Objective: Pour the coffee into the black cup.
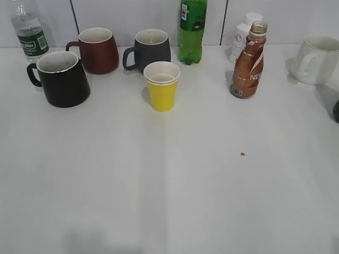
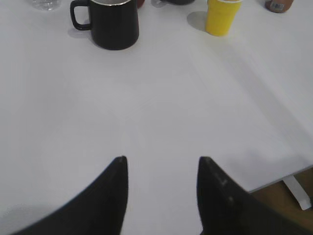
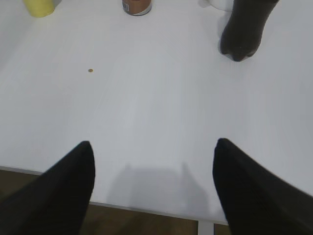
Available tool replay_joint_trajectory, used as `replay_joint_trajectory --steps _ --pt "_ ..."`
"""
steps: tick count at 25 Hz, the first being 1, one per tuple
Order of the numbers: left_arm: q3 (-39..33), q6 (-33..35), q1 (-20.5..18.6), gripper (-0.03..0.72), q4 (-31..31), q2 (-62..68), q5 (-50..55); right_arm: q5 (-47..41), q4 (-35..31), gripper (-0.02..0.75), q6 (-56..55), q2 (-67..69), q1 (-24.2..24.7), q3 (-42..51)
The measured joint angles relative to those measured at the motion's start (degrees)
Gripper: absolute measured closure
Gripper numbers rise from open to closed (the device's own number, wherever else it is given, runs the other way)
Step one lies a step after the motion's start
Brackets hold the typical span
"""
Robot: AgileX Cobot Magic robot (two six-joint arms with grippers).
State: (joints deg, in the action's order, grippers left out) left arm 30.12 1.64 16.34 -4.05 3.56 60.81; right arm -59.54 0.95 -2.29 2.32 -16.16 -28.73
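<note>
The coffee [image 1: 249, 62] stands upright, open mouth up, near the tabletop's [image 1: 169, 185] far edge; both grippers' fingers [image 2: 115, 196] [image 3: 68, 191] gape empty.

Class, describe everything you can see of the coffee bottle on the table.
The coffee bottle is a small, waisted clear plastic bottle of brown liquid with a brown-and-white label. It has no cap on. It stands upright on the white table, right of the yellow cup and just in front of a white bottle. Nothing grips it.
</note>
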Motion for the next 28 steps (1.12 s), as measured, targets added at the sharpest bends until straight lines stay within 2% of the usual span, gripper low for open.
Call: replay_joint_trajectory --steps 8,18,23,28 --pt "0.00 0.05 -0.41 0.358 0.06 0.00 0.00 0.00 0.04 0.148 0.00 0.00 0.11 0.00" --pt "0.00 0.05 -11.66 0.363 0.06 -0.69 0.00 0.00 0.04 0.149 0.00 -0.68 5.74 0.00" --pt "0.00 0.05 -15.22 0.375 0.07 -3.88 0.04 -0.03 0.04 0.149 0.00 -2.71 7.89 0.05" --pt "0.00 0.05 -15.99 0.397 0.12 -4.01 0.04 -0.03 -0.03 0.149 0.00 -2.83 8.56 0.05"
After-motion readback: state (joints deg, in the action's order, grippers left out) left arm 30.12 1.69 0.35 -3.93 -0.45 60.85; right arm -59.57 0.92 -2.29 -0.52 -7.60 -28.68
